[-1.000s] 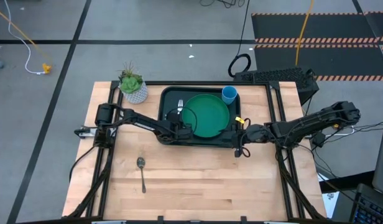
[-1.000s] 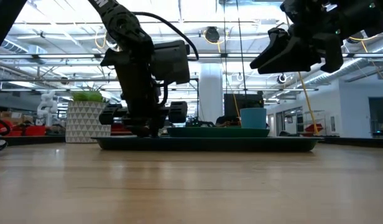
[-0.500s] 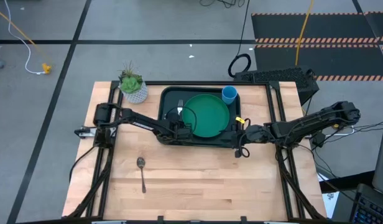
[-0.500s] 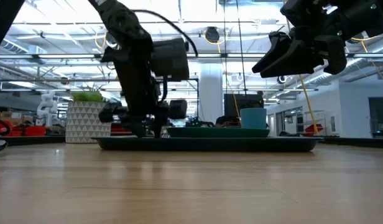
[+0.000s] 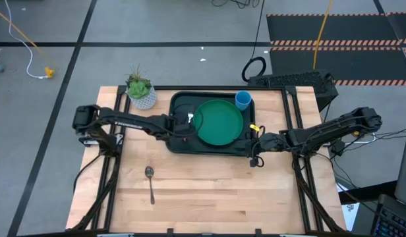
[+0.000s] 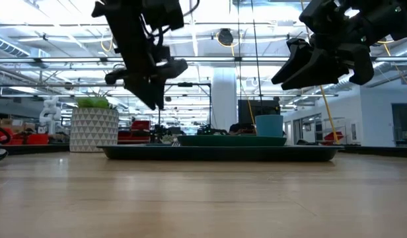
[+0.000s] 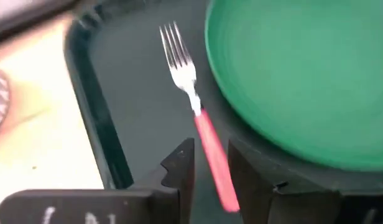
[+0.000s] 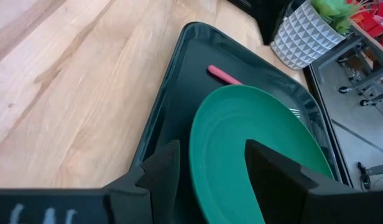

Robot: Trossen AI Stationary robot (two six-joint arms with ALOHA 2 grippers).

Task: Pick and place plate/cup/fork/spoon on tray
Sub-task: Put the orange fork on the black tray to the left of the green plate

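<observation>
Nearest me on the bare table lies the spoon [image 5: 150, 182], bowl end toward the tray, well apart from everything else and untouched. It is the one piece not on the tray yet.

Next out, my left gripper [image 7: 210, 168] hangs above the tray's left part, over the fork's pink handle; fingers [image 7: 182, 163] spread a little, holding nothing, clear of the handle. In the low view it [image 6: 150, 79] sits well above the tray rim. My right gripper [image 5: 256, 141] hovers off the tray's right edge, raised, fingers [image 8: 163, 168] apart and empty, looking across the plate.

The tray [image 5: 178, 146] sits at the table's far edge. On it: the fork [image 7: 191, 106] flat on the tray floor, tines away from my left wrist, just beside the plate's left rim. I can't tell if it touches the rim. The plate [image 5: 220, 122] fills the middle of the tray. The cup [image 5: 242, 100] stands upright in the far right corner, just beside the plate.

Farthest, a potted plant [image 5: 142, 92] off the tray's far left corner; not part of the job.

Step, as I judge it: fork placed, spoon is what's left. Next move calls for the left arm to come toward the near side, lower over the spoon's handle, and pinch low, since it's thin and flat on wood.
</observation>
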